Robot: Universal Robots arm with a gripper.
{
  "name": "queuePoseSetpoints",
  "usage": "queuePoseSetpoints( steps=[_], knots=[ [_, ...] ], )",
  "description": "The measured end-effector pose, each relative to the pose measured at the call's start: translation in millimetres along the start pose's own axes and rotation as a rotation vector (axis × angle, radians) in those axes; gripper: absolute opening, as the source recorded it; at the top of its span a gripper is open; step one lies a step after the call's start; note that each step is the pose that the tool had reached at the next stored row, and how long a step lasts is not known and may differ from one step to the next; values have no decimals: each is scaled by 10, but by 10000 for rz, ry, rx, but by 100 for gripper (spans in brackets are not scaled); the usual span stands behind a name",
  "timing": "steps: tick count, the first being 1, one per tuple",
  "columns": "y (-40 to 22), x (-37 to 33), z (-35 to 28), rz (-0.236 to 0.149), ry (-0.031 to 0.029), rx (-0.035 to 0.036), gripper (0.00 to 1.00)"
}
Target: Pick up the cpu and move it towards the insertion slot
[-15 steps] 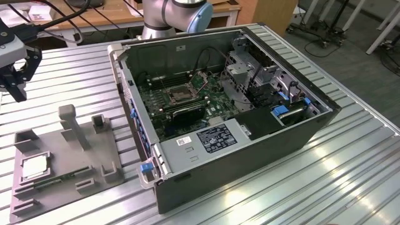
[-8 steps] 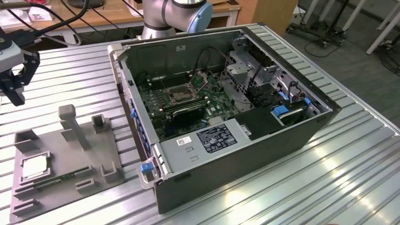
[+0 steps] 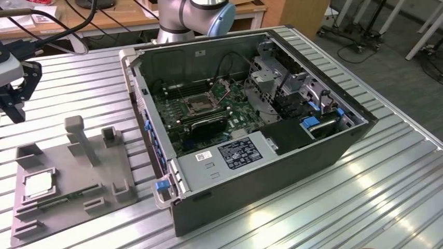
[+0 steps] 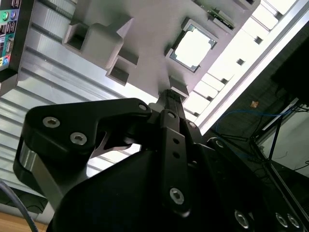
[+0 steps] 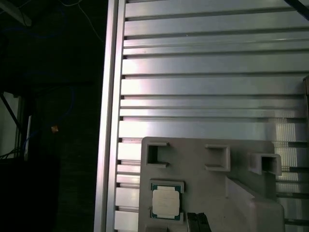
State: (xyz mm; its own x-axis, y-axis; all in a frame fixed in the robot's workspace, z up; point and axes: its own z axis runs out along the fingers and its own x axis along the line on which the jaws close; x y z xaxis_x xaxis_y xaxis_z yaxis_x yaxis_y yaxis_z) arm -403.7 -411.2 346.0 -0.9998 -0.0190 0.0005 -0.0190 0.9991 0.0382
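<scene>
The cpu [image 3: 39,184] is a pale square chip lying flat in a square recess of the grey tray [image 3: 104,171], at the exterior view's left. Both wrist views show the cpu [image 4: 193,46] [image 5: 165,202] in that recess. My gripper [image 3: 15,111] hangs in the air above the table, beyond the tray's far end and well apart from the cpu. Its black fingers [image 4: 169,99] are shut together with nothing between them, and their tips [image 5: 198,223] sit beside the cpu's recess in the first wrist view. The insertion slot [image 3: 197,106] is a silver-framed socket on the green board inside the open computer case.
The open computer case [image 3: 277,155] stands on the slatted aluminium table [image 3: 387,197], to the exterior view's right of the tray. Upright grey posts [image 3: 78,137] rise from the tray. A narrow green strip [image 3: 66,199] lies by the cpu. The table's edge [image 5: 108,121] runs close to the tray.
</scene>
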Motion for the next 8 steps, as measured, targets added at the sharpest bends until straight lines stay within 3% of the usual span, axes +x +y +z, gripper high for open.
queuePoseSetpoints(
  steps=[8],
  knots=[
    [-5, 7, 4, -2, 0, 0, 11]
  ],
)
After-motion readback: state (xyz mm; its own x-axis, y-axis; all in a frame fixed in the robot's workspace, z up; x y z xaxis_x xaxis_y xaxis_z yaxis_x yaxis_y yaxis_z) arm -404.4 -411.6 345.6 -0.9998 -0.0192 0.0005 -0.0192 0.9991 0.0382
